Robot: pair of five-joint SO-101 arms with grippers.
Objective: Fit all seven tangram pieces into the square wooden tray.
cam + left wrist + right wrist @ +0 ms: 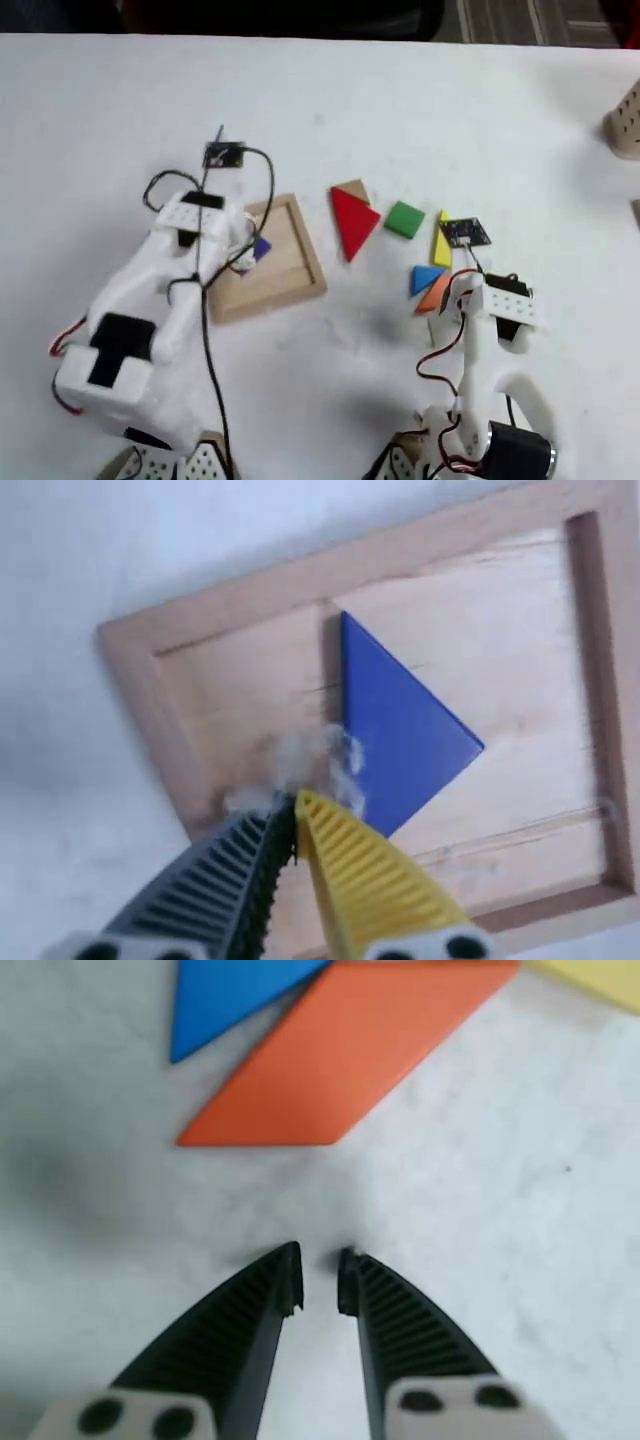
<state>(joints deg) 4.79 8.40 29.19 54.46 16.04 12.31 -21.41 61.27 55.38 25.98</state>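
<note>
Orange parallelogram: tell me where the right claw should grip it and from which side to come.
Come straight down from above: the orange parallelogram lies flat on the table. Probably best to pinch across its two long parallel edges at the end nearest the right claw, where both edges are bare; farther along, the light blue triangle crowds one edge.

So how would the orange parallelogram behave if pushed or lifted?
The orange parallelogram looks flat and rigid, so it would probably slide, not roll or tip. It lies flush on the table, so its edges may be hard to grip. A push might nudge the blue triangle beside it.
</note>
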